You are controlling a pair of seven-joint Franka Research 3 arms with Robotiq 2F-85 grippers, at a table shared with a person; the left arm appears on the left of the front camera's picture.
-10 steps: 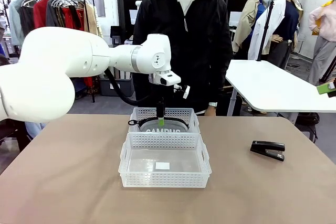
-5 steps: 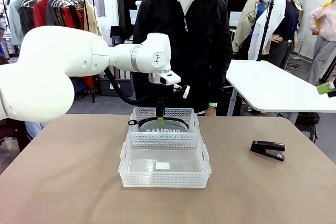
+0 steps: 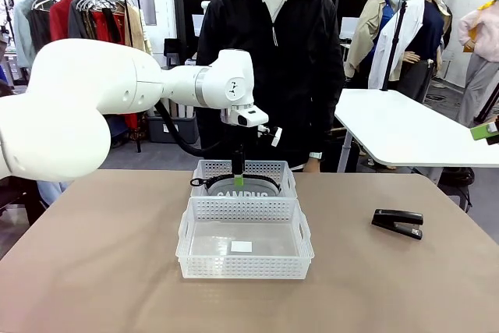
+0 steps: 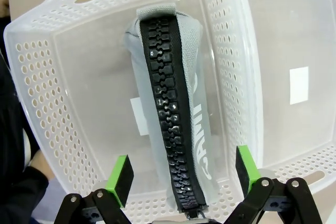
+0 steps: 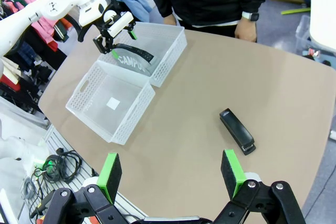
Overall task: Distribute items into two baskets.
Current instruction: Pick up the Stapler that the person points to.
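Left gripper [image 4: 184,173] unmoved, spread over pouch [image 4: 191,51] (zip [image 4: 167,108] up)

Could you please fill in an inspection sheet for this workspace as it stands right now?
Surface: tan table, bare apart from the job's things.
Job's things: pouch lies in the far basket; near basket holds only a white label; stapler sits on the table to the robot's right, outside both baskets.
Clutter: nothing seen.
Claws: left claw open, pads either side of the pouch and clear of it; right claw open, high above the table.
Cables: black cable loops under the left arm; a bundle lies on the ribbed metal base beside the table.
Surroundings: person standing at the far side; clothes rack; white table.
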